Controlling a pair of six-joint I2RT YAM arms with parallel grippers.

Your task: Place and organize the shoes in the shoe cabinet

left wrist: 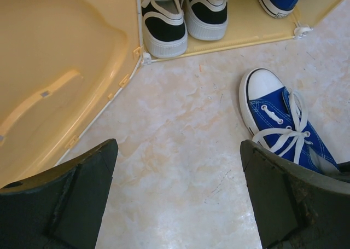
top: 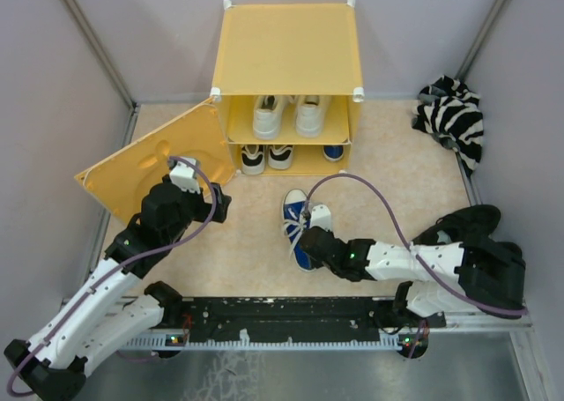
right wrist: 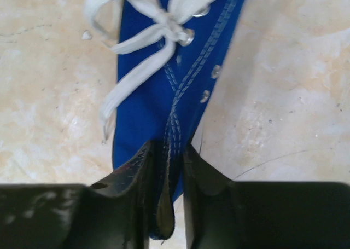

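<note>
Right jaws are clamped on a fold of blue canvas near the heel end of the loose blue sneaker [right wrist: 145, 112]. Its laces and toe run straight out ahead of them. The sneaker looks sole-down on the worktop [top: 397, 181]. Its long axis is roughly fore-aft, with the white toe cap toward the shoe cabinet [top: 286, 48] and the heel toward the arm bases.

The cabinet mouth is just beyond the toe, and the door panel [top: 150, 159] stands open to the left. On the lower shelf, the black-and-white pair [top: 267, 157] sits left and the second blue sneaker [top: 333, 152] far right. The gap between them is the likely slot, almost dead ahead of the toe and a touch right. The next move probably needs a push along the axis with slight rightward yaw.

The white pair [top: 289, 115] is on the upper shelf. Left jaws are apart and empty by the door, farther from the loose sneaker than the right jaws.
</note>
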